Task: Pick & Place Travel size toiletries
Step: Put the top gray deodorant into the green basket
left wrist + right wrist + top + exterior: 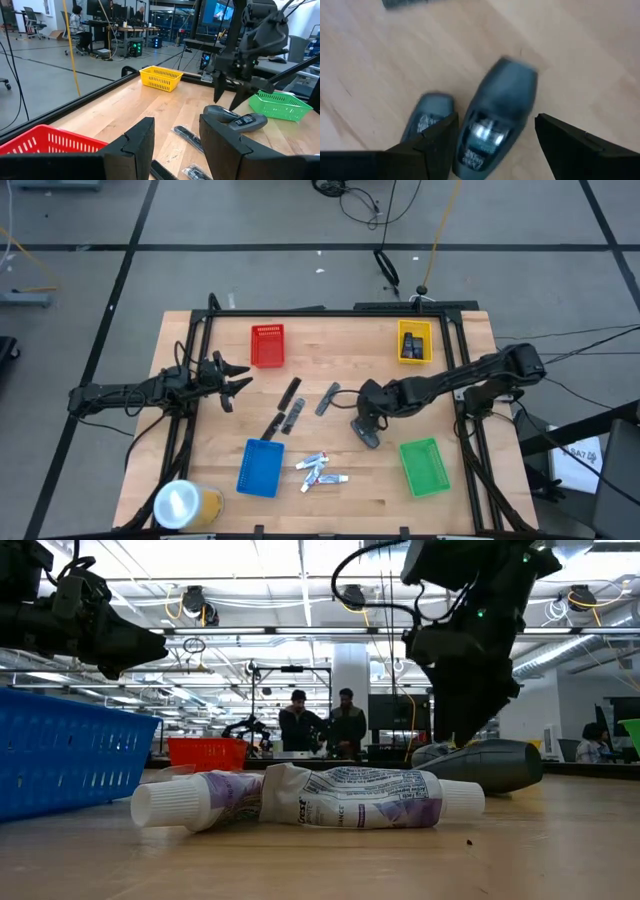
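Item: dark oval deodorant [495, 122], lying on table [330, 360] beside green tray [425, 467]. My right pincer [495, 145] straddles it, spread, not gripping. Tubes [320, 470] and sticks [290, 405] unsorted; most work remains.

wooden table [330, 490], trays [267, 345], toiletries [320, 469]

Three small white tubes [320, 470] lay crossed together on the wood, one crumpled, just beside the blue tray. Several slim dark sticks [291, 408] lay scattered near the table's middle. Two dark-grey oval pieces [496, 117] lay side by side, possibly touching, labels up.
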